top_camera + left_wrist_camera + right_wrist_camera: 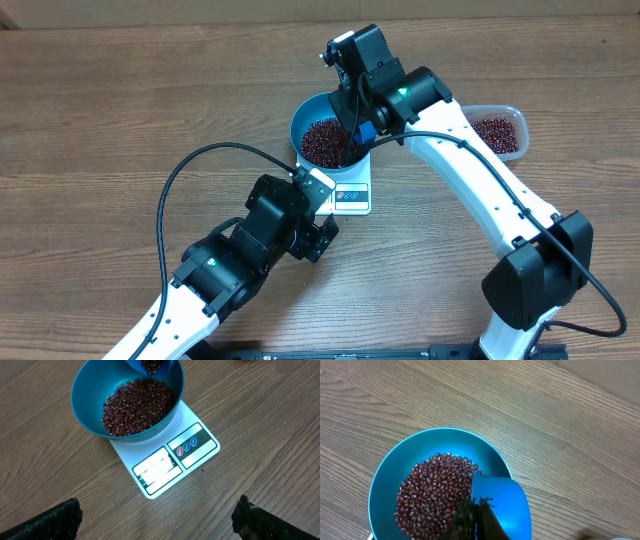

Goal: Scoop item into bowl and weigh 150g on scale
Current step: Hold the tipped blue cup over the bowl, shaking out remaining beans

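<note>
– Fingers (50,522) on the left gripper (156,521) are spread wide apart with nothing between them, fwiw. It hangs over the brown wooden table (100,100) just on the near-left side of the flat white square kitchen scale (165,467), not touching it.

– ok, and the right gripper (472,520)?

– Clamped tight on the small blue scoop (502,505), jaws pressed together at its back end. The scoop is tilted over the right rim of the round, deep, bright-blue bowl (382,490). In the left wrist view you can see a few beans sitting at the scoop's lip.

– so where's the rest of the beans?

– Mostly in the bowl: a heap of small dark red-brown beans (135,405) covers the bottom and climbs a bit up one side. The bowl sits on the far part of the scale, so only the near strip with the display window and three little round buttons sticks out. The display's washed out, so I can't read it. More of the same beans are in a clear rounded-rectangular plastic tub (515,112) off to the right of the bowl, with the right arm crossing between the two.
</note>
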